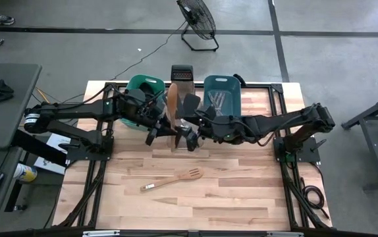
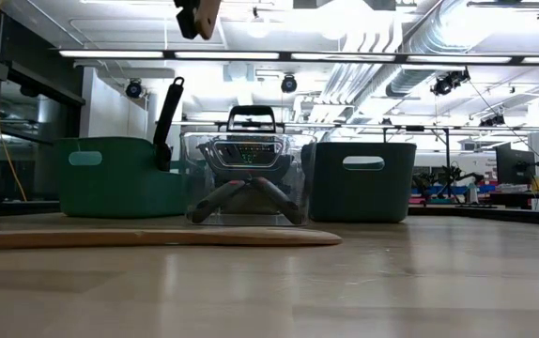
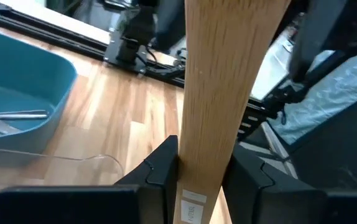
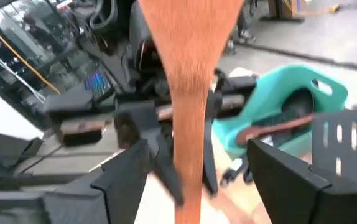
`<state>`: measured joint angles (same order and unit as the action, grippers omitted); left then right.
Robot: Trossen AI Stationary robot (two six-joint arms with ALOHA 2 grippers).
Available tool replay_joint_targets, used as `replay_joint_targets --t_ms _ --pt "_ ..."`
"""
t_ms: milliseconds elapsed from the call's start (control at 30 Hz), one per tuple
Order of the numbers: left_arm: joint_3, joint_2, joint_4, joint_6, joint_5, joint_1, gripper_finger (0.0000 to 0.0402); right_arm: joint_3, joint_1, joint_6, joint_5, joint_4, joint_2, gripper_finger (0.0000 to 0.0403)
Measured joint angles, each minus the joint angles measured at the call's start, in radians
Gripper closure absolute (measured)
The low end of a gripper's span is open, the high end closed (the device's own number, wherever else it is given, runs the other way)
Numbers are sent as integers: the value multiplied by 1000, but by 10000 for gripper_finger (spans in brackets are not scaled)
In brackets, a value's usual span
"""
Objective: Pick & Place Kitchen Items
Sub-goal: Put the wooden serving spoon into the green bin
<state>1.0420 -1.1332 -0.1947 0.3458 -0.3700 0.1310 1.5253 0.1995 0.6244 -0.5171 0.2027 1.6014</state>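
wooden spatula (image 1: 172, 105), long and brown with a flat wide blade, is held up in the air above the clear plastic tub (image 2: 243, 180) at the middle of the back edge of the surface (image 1: 242, 191). the left pincer (image 3: 197, 171) is pinching its handle end between both fingers. the right pincer (image 4: 194, 171) is spread, its fingers standing apart on each side of the same spatula without touching it, so i judge that the spatula now hangs from the left arm alone.

some work looks done. several silver metal utensils (image 1: 219, 102) lie inside the blue tub (image 1: 238, 85) near the back right part of the surface. a black plastic turner (image 2: 166, 122) stands with its handle out of the teal tub (image 2: 119, 178) near the back left. two grey handles (image 2: 246, 199) lean inside the clear tub in front of the steel box grater (image 2: 249, 148).

what is left, as far as i can see: the spatula in the air must still go into a tub, and one slotted wooden spatula (image 1: 172, 180) lies flat on the surface, toward the front and a little left of the middle, not yet picked. so the task seems far along but not finished.
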Motion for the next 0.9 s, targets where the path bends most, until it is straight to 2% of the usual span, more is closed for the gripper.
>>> replay_joint_targets --t_ms 233,400,633,900 --pt "0 8 -98 0 110 13 313 0 41 109 0 188 -63 136" --pt "1 28 -187 8 132 78 313 0 69 174 -8 295 -100 136" --pt "0 69 -298 -1 141 204 313 0 90 222 -98 421 -116 136" --pt "0 86 -402 -38 159 375 313 0 61 263 -133 495 -116 135"
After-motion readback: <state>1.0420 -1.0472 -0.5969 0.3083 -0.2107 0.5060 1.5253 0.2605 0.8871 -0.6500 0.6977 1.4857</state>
